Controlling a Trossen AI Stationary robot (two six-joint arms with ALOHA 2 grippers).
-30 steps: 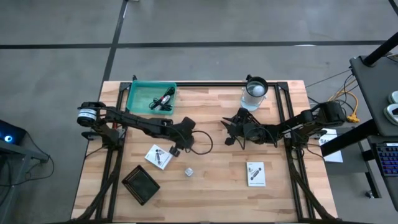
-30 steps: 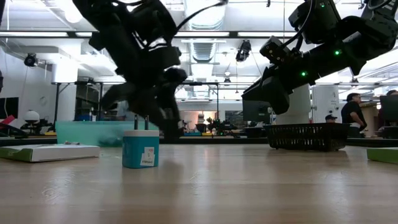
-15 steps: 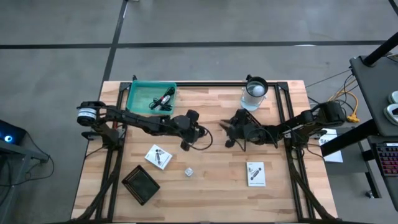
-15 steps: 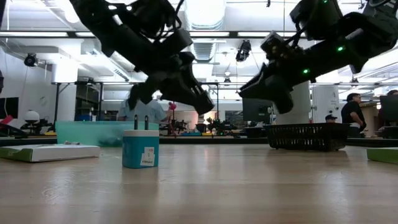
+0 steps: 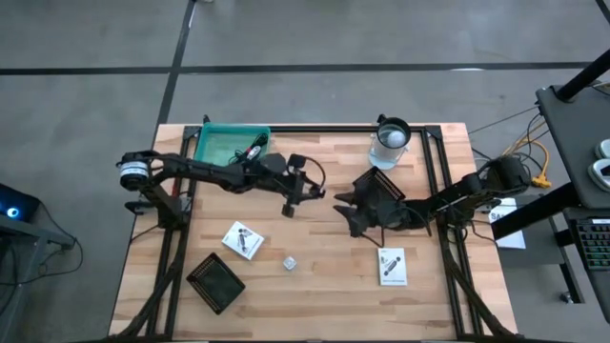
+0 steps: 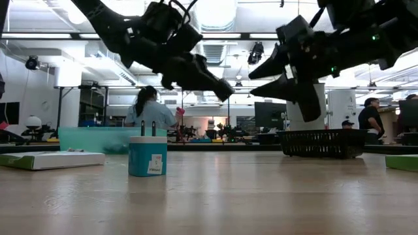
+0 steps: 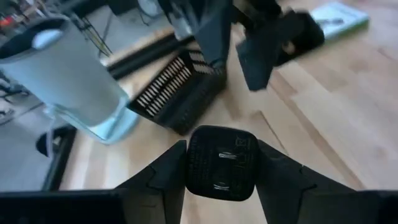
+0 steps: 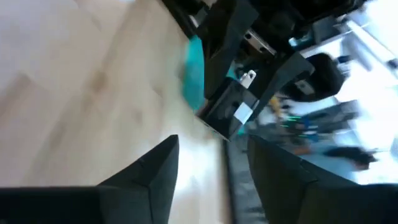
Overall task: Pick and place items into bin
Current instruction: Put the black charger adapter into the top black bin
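A black plug block (image 7: 222, 163) is being pinched between the fingers of the left gripper (image 5: 293, 191), just beside the green bin (image 5: 232, 149). The right gripper (image 5: 355, 213) is being held spread, empty, nearby.

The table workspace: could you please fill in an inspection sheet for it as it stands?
Surface: wooden table, no spills seen.
Job's things: white packets and a small teal-and-white plug block lie loose; green bin holds a black-and-red cable.
Clutter: clear cup with a white ball; black mesh basket.
End effectors: left end effector shut on a black adapter; right end effector open, empty.
Cables: thin black cable loops from the left arm's wrist.
Surroundings: people beyond the table.
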